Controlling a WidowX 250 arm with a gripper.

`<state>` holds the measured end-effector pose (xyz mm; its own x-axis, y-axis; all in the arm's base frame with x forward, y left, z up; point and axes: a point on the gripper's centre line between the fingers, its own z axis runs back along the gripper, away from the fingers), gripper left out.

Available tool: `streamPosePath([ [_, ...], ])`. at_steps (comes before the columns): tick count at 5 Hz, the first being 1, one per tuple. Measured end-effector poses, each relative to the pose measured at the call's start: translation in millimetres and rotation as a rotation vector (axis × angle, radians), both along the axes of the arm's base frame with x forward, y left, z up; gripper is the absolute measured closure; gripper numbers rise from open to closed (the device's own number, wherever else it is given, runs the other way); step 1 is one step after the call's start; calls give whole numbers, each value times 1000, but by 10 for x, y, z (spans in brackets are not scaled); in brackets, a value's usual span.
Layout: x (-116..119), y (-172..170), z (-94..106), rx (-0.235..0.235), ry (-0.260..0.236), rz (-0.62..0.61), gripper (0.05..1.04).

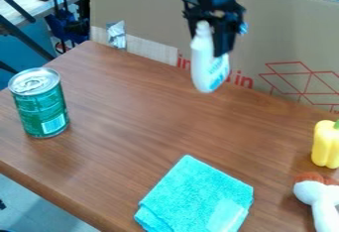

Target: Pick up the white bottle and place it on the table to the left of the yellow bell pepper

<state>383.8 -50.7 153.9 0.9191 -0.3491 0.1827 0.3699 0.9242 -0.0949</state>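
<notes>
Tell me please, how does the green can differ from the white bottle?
The green can stands on the table, while the white bottle is held above it by the gripper. The green can is a straight cylinder with a flat metal top; the white bottle narrows toward its upper end. The green can stands upright, whereas the white bottle tilts slightly. Both carry printing.
</notes>
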Motion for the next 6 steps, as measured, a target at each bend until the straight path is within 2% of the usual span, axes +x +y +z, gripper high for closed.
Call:
streamPosePath([
  [1, 44, -236, -200, -12, 8, -36, 464],
  [2, 50, -380, -332, -1, -27, -34, 464],
  [3, 59, -501, -517, 7, -4, -53, 464],
  [4, 117, -550, -591, 5, -9, -47, 464],
  [6, 192, -596, -690, -19, 20, -7, 464],
])
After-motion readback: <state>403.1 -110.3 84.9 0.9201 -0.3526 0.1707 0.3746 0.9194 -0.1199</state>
